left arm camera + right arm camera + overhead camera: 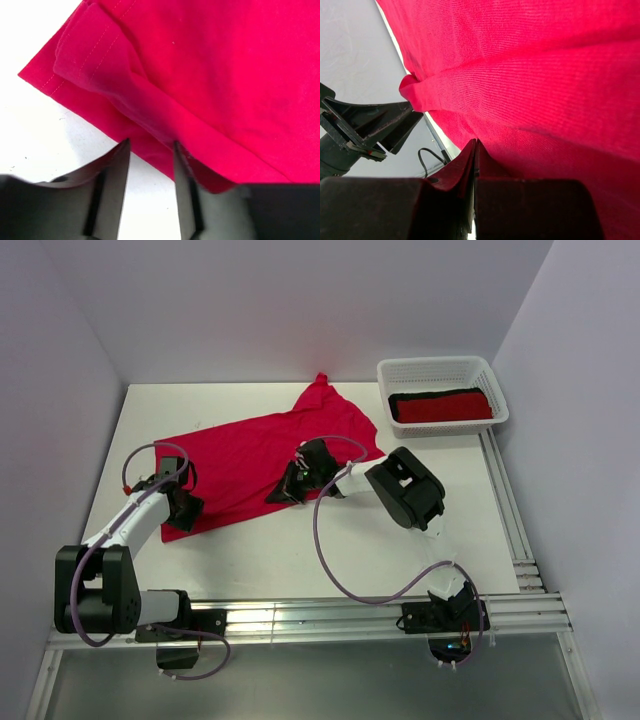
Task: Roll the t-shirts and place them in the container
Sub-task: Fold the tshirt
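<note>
**One corner caught, the other loose**

The crimson t-shirt (250, 455) lies spread flat and unrolled, left of the middle of the table (300, 560), with one end pointing toward 1 o'clock. At its 6 o'clock edge the right gripper (475, 142) has its fingers pressed together on a pinch of cloth. At its 8 o'clock corner the left gripper (150, 145) stands half spread. It straddles the doubled hem, with bare table showing between the fingers, so I judge it has no hold.

If the right side pulls alone, the cloth would skew and roll crooked. The left gripper could also close on only one hem layer.

At 2 o'clock, well apart, the basket (440, 368) holds a red bundle (445, 408) and a black bundle (440, 394).
</note>
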### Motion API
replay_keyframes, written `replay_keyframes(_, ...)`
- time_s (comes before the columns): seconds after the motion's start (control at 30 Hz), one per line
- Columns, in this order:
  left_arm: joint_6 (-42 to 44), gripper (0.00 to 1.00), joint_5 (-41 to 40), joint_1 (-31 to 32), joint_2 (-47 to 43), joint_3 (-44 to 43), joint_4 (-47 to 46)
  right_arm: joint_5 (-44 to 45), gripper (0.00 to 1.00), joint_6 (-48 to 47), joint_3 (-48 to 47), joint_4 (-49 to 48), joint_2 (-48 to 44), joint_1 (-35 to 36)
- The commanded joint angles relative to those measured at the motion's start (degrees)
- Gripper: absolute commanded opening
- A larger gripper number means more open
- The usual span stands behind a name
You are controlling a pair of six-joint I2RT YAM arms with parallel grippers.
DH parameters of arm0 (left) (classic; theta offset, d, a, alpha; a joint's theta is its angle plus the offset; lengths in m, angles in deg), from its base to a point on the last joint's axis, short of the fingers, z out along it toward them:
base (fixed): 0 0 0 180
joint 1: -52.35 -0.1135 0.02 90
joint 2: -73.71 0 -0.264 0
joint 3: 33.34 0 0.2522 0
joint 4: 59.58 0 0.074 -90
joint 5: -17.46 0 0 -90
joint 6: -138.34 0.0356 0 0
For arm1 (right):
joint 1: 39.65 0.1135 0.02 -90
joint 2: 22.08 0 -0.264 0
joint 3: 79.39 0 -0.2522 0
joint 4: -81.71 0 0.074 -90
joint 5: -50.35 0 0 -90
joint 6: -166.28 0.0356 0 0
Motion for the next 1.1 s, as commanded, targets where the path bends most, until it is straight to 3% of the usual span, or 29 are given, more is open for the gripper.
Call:
replay_keyframes(0.0, -1.91, 0.47, -1.23, 0.16, -0.12, -0.76, -1.72, 1.71, 0.00, -2.06, 0.07, 2.60, -0.39, -1.04)
replay_keyframes(0.27, -4.11, 0.49, -1.67, 0.51, -1.52, -0.41, -3.48, 1.45, 0.00, -1.97, 0.07, 2.25, 0.05, -1.30)
replay_keyframes(0.47, -6.04, 0.42, -1.93, 1.56, -0.83, 0.56, -5.42, 0.92, 0.00, -2.06, -0.02, 2.07, 0.32, -1.39)
replay_keyframes(0.57, -6.49, 0.29, -2.37, 2.09, 0.66, 0.21, -5.33, 0.92, 0.00, -2.24, -0.20, 2.24, 0.49, -1.39)
replay_keyframes(0.6, -6.49, 0.13, -2.63, 2.44, 0.93, 0.12, -5.33, 0.92, 0.00, -2.24, -0.29, 2.33, 0.49, -1.39)
replay_keyframes(0.67, -7.01, 0.01, -3.25, 2.79, 1.46, -0.75, -4.37, 0.83, 0.00, -2.33, -0.20, 2.42, 0.32, -1.30)
replay_keyframes(0.9, -2.98, 0.01, -9.66, 2.97, 4.18, -8.92, 2.39, 1.62, 0.00, -3.29, -0.11, 4.17, 0.22, -1.48)
replay_keyframes(1.07, 0.10, 0.01, -12.22, 2.97, 11.11, -16.74, 5.66, 1.80, 0.00, -3.82, -0.29, 5.06, 0.49, -1.39)
